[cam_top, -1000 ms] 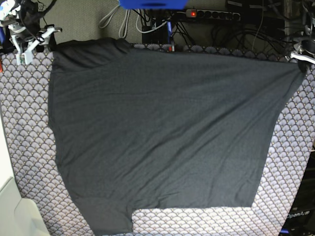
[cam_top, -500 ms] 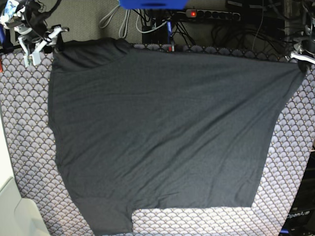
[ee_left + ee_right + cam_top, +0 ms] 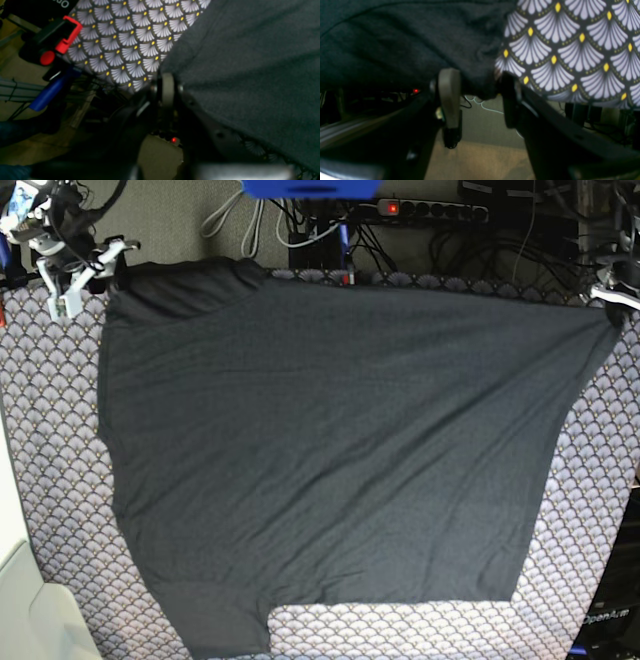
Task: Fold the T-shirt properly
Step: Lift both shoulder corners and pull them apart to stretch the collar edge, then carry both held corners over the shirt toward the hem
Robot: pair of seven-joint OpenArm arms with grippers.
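T-shirt (image 3: 330,450) lies spread plain-side up across the scallop-patterned cloth (image 3: 60,480) on the counter. Left end effector (image 3: 167,86) is clenched on its far corner; right end effector (image 3: 475,97) stands released at the opposite corner.

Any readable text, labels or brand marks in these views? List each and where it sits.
"OpenArm": pale lettering on the dark arm part at the base view's lower right corner, small and partly cut off.
Pale, upside-down letters on a black part at the left wrist view's top left: cut off, unreadable.
T-shirt: no print or label showing.
Cloth: pattern only, no text.
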